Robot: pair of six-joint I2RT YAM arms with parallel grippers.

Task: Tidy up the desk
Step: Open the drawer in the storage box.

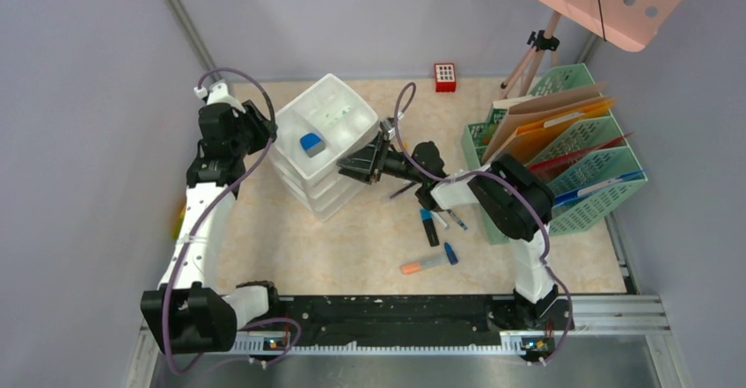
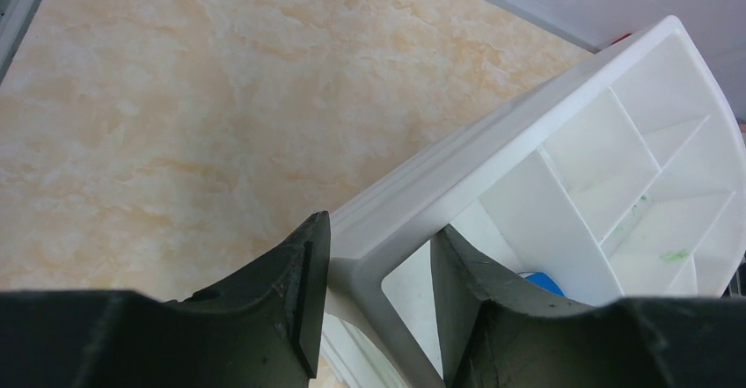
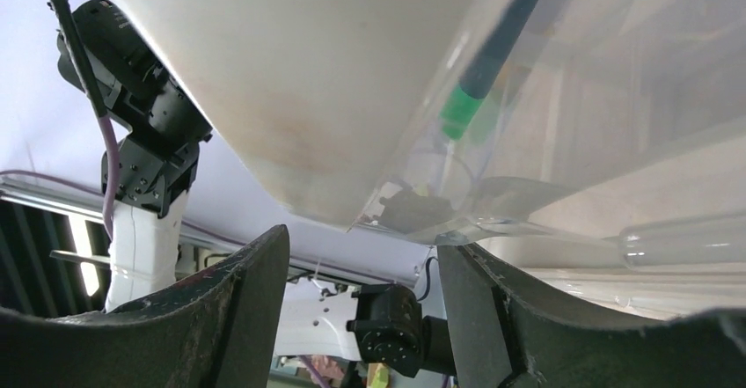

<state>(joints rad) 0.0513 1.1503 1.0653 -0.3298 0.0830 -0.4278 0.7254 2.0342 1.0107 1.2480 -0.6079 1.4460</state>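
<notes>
Left gripper straddles the drawer unit's back-left rim, probably bracing it, but I can't tell if it's actually clamped. Right gripper gapes wide at the unit's clear drawer front, likely to pull. The desk lies under the unit.

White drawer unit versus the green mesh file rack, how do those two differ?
The white plastic drawer unit is solid-walled, its divided top tray holding a small blue item; the green mesh file rack is open lattice, packed with coloured folders. The left gripper grips the unit's rim; the rack is untouched. Both stand on the beige marbled desk.
</notes>
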